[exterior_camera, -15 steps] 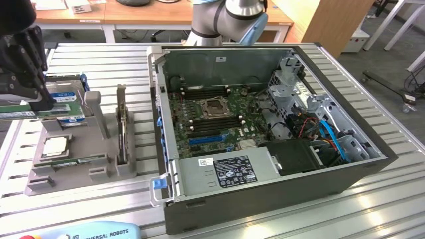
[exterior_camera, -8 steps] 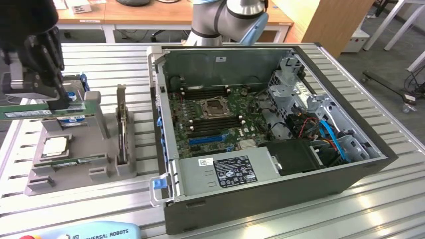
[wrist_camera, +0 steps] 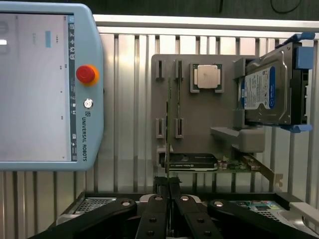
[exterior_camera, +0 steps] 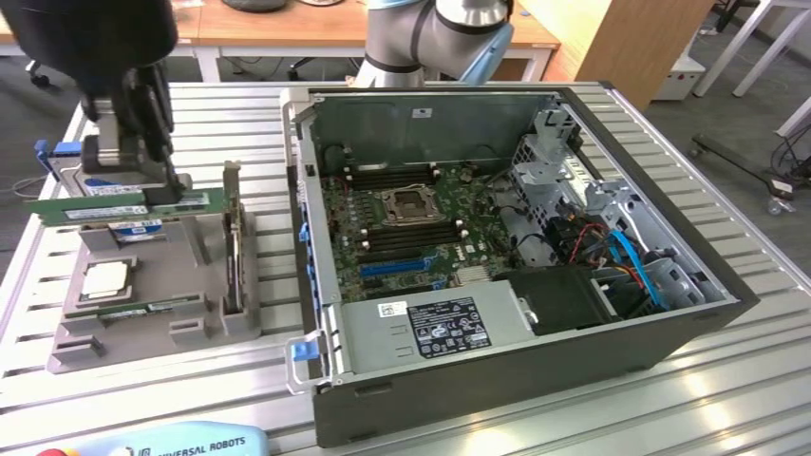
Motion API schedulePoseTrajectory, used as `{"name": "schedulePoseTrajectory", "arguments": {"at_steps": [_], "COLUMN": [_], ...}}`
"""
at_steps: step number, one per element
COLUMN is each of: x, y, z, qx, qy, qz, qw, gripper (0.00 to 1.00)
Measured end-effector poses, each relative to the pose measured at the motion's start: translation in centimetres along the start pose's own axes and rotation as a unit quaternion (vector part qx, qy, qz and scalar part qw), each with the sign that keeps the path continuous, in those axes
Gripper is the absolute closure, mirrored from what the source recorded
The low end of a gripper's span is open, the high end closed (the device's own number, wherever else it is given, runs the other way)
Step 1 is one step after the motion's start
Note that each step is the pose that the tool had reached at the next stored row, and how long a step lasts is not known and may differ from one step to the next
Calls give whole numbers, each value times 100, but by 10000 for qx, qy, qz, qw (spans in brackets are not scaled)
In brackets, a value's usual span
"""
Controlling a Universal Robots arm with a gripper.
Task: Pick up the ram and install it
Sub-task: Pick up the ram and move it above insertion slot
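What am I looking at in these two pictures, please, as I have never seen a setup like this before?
This is a single robot arm working at a slatted metal table. One picture comes from a camera off the arm that looks over the whole scene. The other comes from a camera on the arm's wrist, looking past the end effector.

On the table stand an open computer case, with its motherboard exposed, and a grey holder for parts. The holder carries a square processor chip and a hard drive. The robot's control tablet lies beside it.

The end effector is shut on the ram, a thin green memory stick, over the holder. The wrist camera sees the ram edge-on.
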State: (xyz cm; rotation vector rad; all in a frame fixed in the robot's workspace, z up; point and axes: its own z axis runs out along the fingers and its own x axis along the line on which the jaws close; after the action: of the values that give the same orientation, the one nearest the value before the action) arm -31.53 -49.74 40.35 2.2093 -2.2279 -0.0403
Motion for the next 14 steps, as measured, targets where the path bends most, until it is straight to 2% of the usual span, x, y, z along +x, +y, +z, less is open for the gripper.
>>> {"name": "schedulePoseTrajectory", "arguments": {"at_steps": [14], "x": [-5], "y": [-618], "z": [-13], "qx": [0], "qy": [0], "qz": [0], "qw": [10000], "gripper": [88]}}
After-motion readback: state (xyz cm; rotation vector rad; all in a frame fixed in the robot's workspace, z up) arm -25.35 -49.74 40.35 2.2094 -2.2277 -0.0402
